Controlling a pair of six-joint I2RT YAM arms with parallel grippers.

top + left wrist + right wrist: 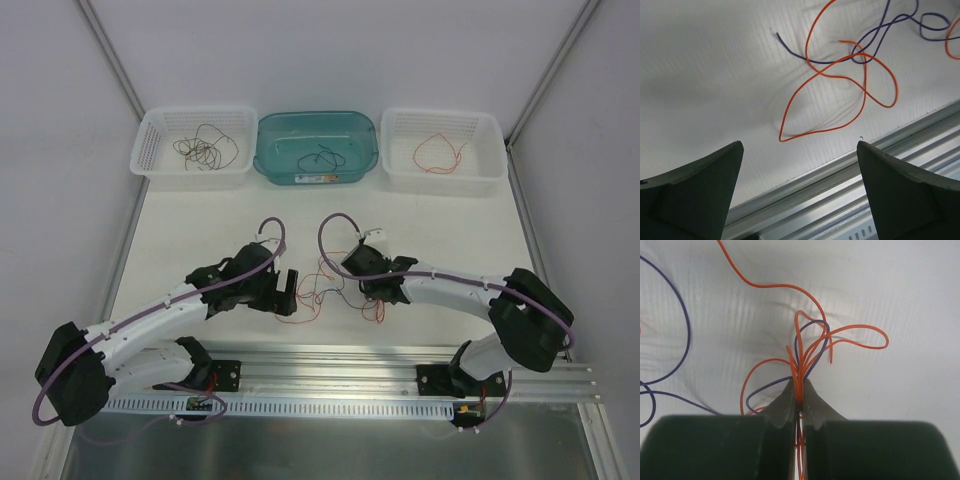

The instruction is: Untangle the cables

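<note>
Pinching limp, springy orange and purple wires (799, 372) between its tips, right gripper (799, 400) clamps; left gripper (799, 145) gapes wide, orange loop (815, 133) ahead likely graspable.

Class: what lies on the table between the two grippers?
The loose tangle of orange and purple cables lies between the left gripper and the right gripper, as the top view shows.

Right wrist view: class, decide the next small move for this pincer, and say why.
Probably lift the right pincer slightly. It is shut on a bunch of orange cables and a purple cable, their loops fanned over the table; a gentle lift should show which strands cross. The left pincer is open and free to help.
</note>
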